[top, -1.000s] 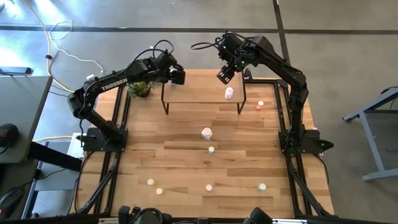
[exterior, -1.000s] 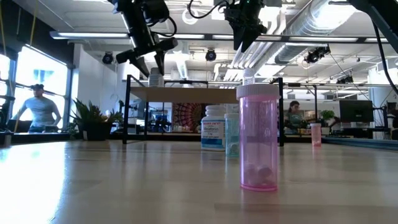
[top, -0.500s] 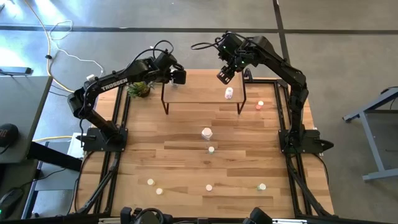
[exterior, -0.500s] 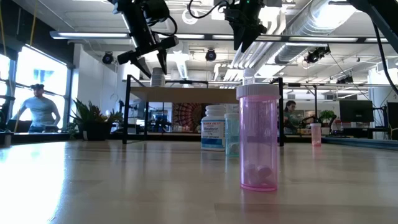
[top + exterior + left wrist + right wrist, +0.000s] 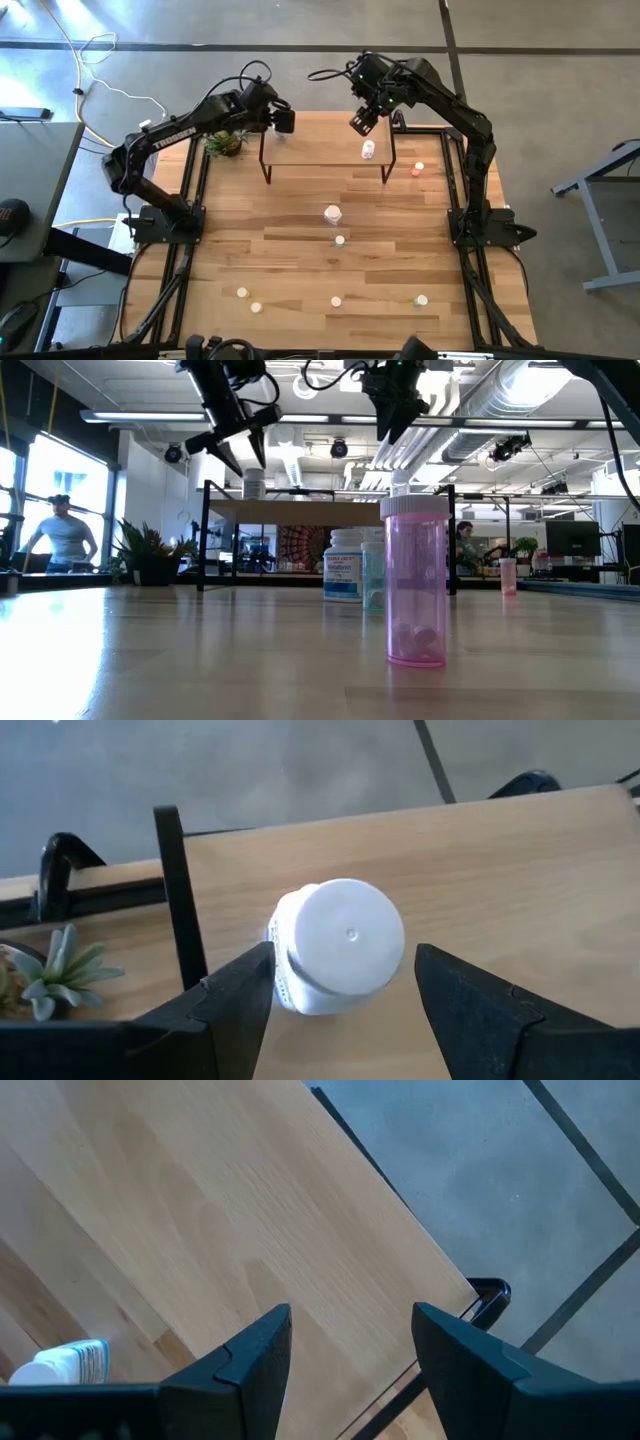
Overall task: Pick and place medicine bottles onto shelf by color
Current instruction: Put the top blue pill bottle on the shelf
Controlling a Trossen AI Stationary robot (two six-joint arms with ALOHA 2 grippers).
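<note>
Behind the worktop (image 5: 300, 215) a big open room shows, with a person far off by the window. At the back of the worktop stands the shelf (image 5: 320, 150). The left pincer (image 5: 340, 990) hangs over the shelf's left end, its fingers spread wide on either side of a white bottle (image 5: 338, 948) that stands there, touching nothing. I think this bottle has been set down, so the good way to go on is to lift straight up and not bump it. The right pincer (image 5: 350, 1350) hangs over the shelf's right end, fingers apart and holding nothing. Another bottle (image 5: 368, 150) sits on that end of the shelf. A red-orange one (image 5: 417, 169) stands just beside the shelf. More bottles wait near the front, with a pink bottle (image 5: 414, 582) closest to the low camera.
</note>
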